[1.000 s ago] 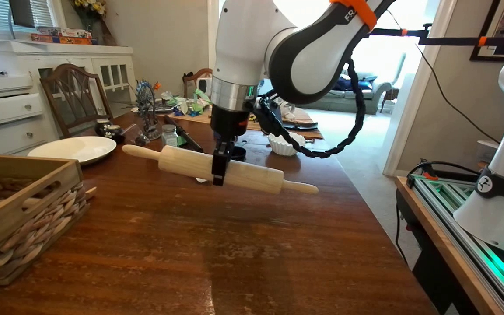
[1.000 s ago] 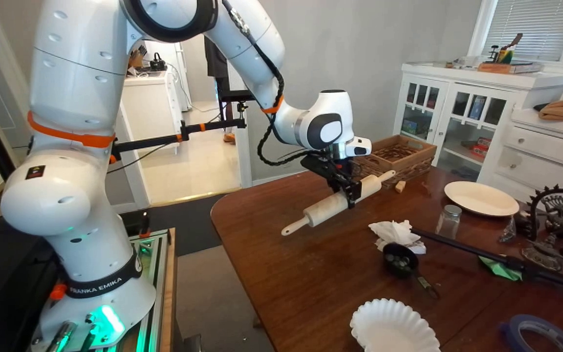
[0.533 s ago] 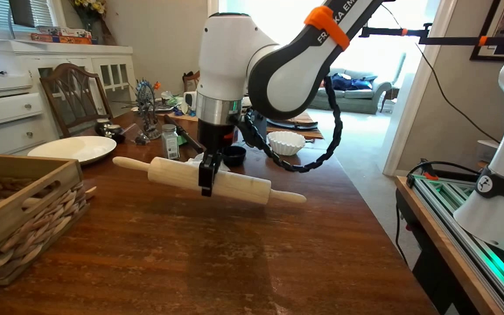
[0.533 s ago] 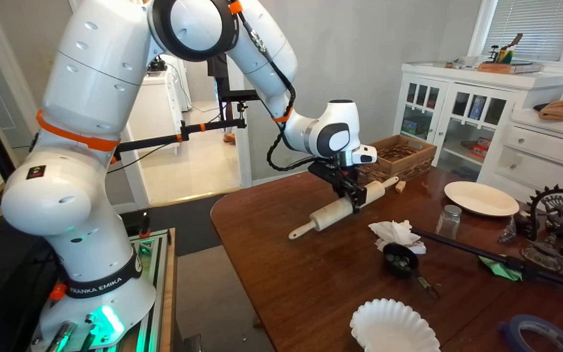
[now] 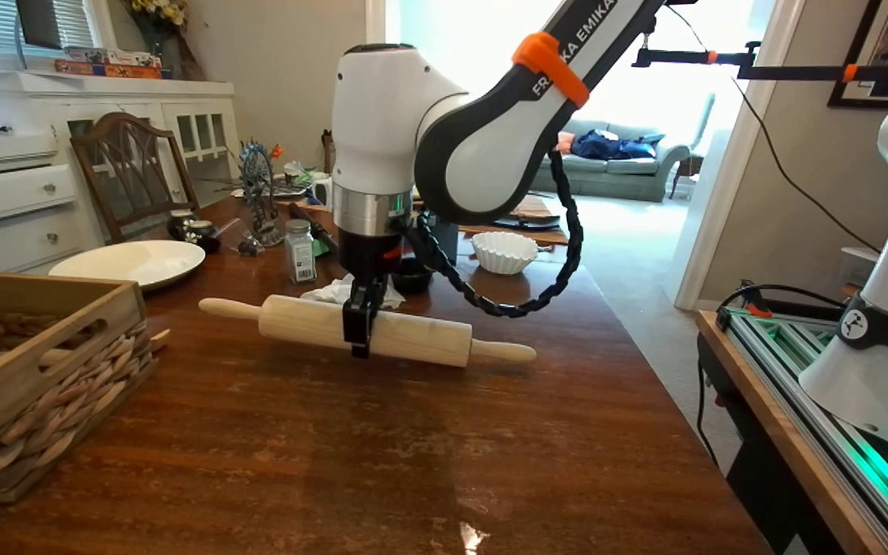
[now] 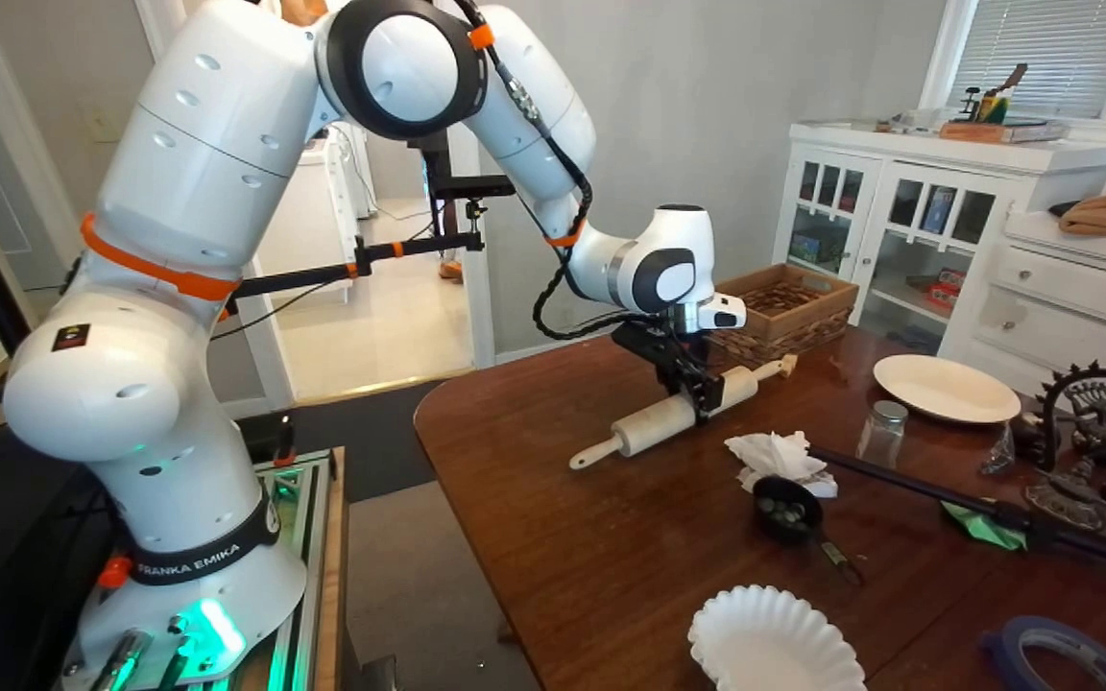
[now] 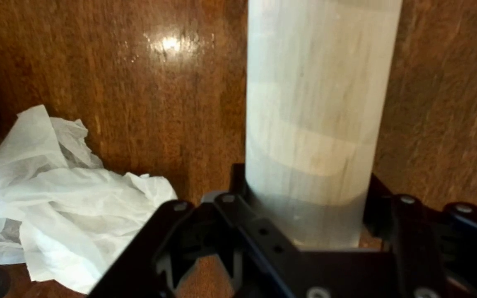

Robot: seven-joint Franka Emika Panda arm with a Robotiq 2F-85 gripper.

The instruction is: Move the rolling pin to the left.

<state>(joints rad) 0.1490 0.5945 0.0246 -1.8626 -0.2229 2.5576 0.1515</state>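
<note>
Exterior view: arched arm, jaws downward.

Doorway: in an exterior view, your strongest light comes through here, bleached nearly white.
Worktop: broad soft shadow on the camera's side of the rolling pin, small glare patch at your lower frame edge; burned-out highlight at upper left of the wrist view.
Rolling pin: from the wrist, you see pale and shaded bands, grain a little soft.
Crumpled sheet: bright white, close to clipping.
Gripper: near-black and slightly blurred to you there, with small metallic glints.
Base light: overexposed white core in both exterior views, green glow spilling around it.
Dark bulk: too black for you to read, lower left in an exterior view.
</note>
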